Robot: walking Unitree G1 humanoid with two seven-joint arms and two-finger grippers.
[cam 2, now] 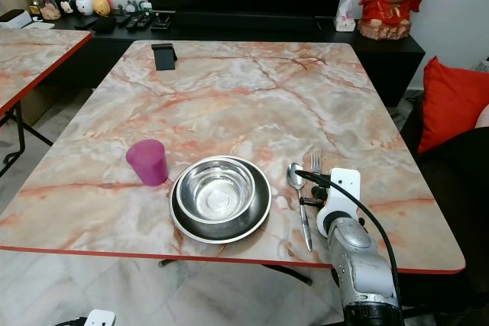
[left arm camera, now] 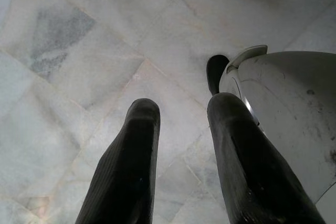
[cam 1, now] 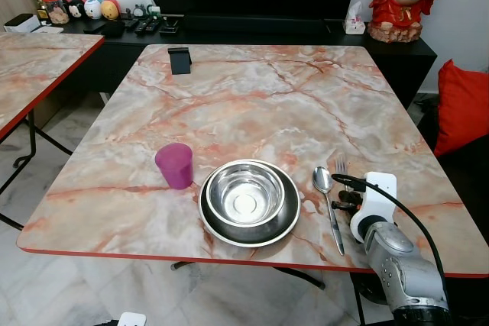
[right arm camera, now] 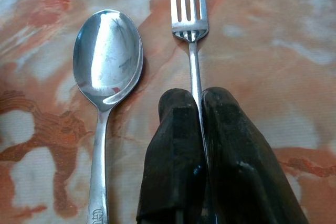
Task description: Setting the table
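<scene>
At lower right of the left eye view, the right gripper (right arm camera: 198, 109) pinched the fork (right arm camera: 189, 11) handle, fork on the table (cam 1: 252, 97) just beside the spoon (cam 1: 323, 181). Lower centre sat a steel bowl (cam 1: 246, 195) on a plate (cam 1: 286, 223), purple cup (cam 1: 175, 165) left of them. The left gripper (left arm camera: 178, 114) hung narrowly parted over floor tiles (left arm camera: 79, 51), apparently idle.

fork (right arm camera: 190, 30) handle hidden between right gripper (right arm camera: 198, 103) jaws, spoon (right arm camera: 106, 61) handle cut off at frame edge

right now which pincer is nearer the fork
Right. The right pincer is shut on the fork handle on the table beside the spoon; the left pincer hangs open over the floor.
</scene>
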